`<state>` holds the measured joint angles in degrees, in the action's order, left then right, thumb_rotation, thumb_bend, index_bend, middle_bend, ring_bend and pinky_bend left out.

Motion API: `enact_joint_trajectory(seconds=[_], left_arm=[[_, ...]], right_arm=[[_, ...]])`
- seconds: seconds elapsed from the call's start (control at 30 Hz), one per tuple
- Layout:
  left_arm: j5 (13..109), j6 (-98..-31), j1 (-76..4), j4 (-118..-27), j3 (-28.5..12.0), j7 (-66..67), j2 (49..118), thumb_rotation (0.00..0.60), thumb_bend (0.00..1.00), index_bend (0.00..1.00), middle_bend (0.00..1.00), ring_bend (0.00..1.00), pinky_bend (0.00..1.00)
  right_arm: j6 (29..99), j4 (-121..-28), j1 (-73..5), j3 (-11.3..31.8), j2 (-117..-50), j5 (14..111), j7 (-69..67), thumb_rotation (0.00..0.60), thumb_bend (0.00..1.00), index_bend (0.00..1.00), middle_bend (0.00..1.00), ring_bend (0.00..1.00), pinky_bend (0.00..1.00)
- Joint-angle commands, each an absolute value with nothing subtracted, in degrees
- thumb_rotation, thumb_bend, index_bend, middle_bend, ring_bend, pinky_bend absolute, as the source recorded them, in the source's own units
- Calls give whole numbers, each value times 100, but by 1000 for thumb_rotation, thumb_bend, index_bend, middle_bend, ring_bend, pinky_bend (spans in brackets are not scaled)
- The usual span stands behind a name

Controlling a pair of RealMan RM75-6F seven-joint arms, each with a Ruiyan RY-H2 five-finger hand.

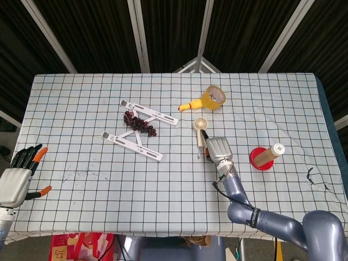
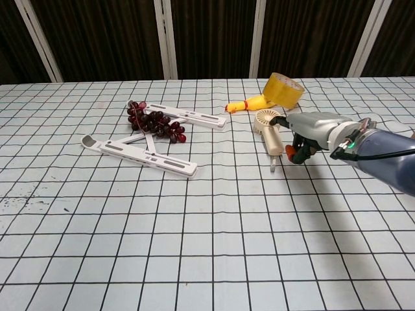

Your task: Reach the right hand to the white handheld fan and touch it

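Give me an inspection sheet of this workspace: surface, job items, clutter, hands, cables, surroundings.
Surface: table under a white cloth with a black grid; dark smudges near its front left.
Job items: white handheld fan lies flat, head toward the far side.
Clutter: folding stand, bunch of dark grapes, yellow rubber chicken, tape roll, red dish with a cork-coloured cylinder.
Hands: right hand at the fan's handle; actual contact cannot be told. Left hand open at the front left edge, holding nothing.
Cables: thin black wire at the right wrist.
Surroundings: dark curtains with pale slanted bars.
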<state>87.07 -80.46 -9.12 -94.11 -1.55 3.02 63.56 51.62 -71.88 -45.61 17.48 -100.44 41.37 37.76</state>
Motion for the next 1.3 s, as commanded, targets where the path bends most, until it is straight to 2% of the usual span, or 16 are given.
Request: enact_joint_trajectory(seconds=[0.03, 1.3], left_arm=[[8704, -8046, -914, -9410, -155, 304, 6359, 600, 0, 0, 0, 0, 0], [8707, -8070, -919, -9419, -138, 250, 6354, 600, 0, 0, 0, 0, 0]], right_arm=[[5194, -7201, -4566, 1714, -10040, 4115, 3754, 600, 691, 0, 844, 895, 871], [5484, -7333, -4706, 1533, -10041, 3919, 3706, 600, 705, 0, 844, 896, 871]])
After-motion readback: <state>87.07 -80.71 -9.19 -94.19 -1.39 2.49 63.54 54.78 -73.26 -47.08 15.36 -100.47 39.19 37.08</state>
